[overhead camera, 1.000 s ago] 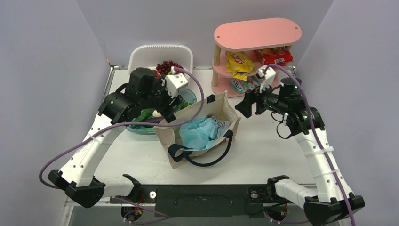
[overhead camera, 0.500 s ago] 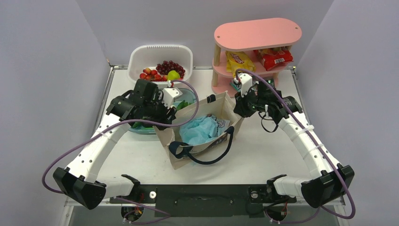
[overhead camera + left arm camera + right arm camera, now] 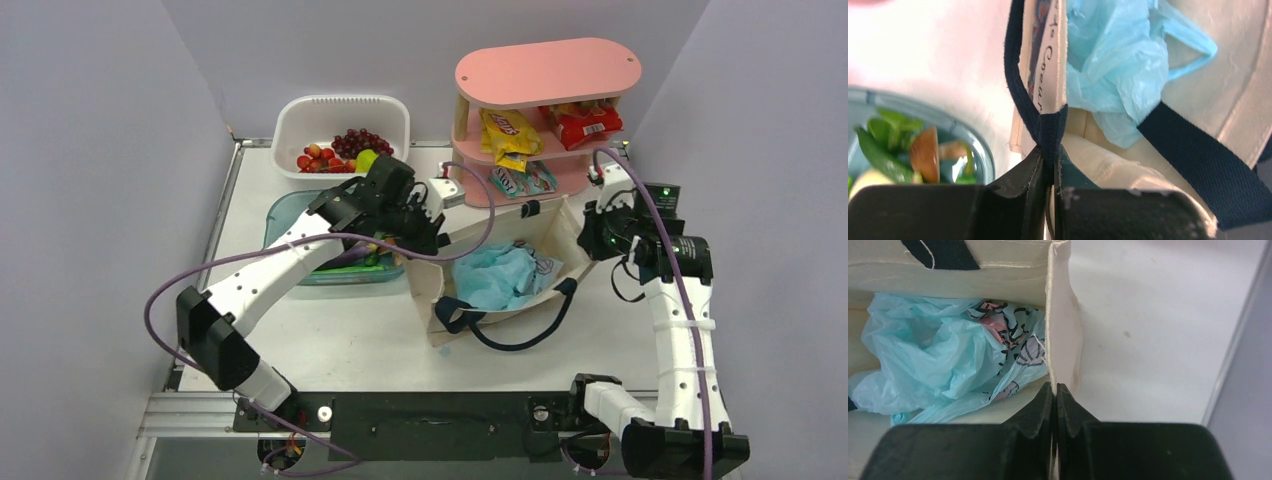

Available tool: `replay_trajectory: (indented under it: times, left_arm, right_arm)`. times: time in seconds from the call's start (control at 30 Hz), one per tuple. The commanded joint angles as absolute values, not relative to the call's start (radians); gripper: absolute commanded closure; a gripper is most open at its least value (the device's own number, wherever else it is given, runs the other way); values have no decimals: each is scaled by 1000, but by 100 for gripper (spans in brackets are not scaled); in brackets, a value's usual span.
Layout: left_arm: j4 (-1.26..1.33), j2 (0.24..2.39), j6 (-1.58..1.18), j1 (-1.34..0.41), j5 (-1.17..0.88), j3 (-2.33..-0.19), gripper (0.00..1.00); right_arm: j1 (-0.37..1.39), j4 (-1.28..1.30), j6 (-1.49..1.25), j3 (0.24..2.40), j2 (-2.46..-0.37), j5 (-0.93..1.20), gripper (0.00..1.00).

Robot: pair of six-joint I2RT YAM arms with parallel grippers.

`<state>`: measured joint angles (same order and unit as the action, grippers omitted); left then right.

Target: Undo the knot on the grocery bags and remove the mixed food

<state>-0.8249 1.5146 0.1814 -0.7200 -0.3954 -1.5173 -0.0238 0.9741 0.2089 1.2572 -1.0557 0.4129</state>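
Pinching canvas tote [image 3: 1208,55] rim at navy handle [image 3: 1020,95] base with left gripper [image 3: 1050,165]; clamping opposite rim edge between pressed-together right gripper [image 3: 1054,390] fingers; holding tote mouth wide on table [image 3: 330,330], cradling light blue plastic bag [image 3: 495,275] inside.

inside the canvas tote [image 3: 424,285], the crumpled blue bag [image 3: 495,278] hid whatever it held, and its knot could not be picked out among the folds. left of the tote, the left arm [image 3: 300,255] covered much of the teal tub [image 3: 283,207]. the tote's printed lettering [image 3: 1048,55] was cut off by the left wrist view's top edge.
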Motion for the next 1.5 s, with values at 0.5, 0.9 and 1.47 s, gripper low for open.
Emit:
replay_trajectory:
  times: [0.5,0.9,1.47]
  left_arm:
    - [-498,1876,82,-630,-370,-1945,77]
    - [-863,1787,30,-426,-620,-2124,52]
    - [-1065,1557,-96,203,-622,-1796,49]
  right_arm:
    - [-211,931,117,1231,-1085,511,91]
    - [-234,911,99,1461,-1078,611,22]
    - [-443,1015,134,1529,-1220,600,15]
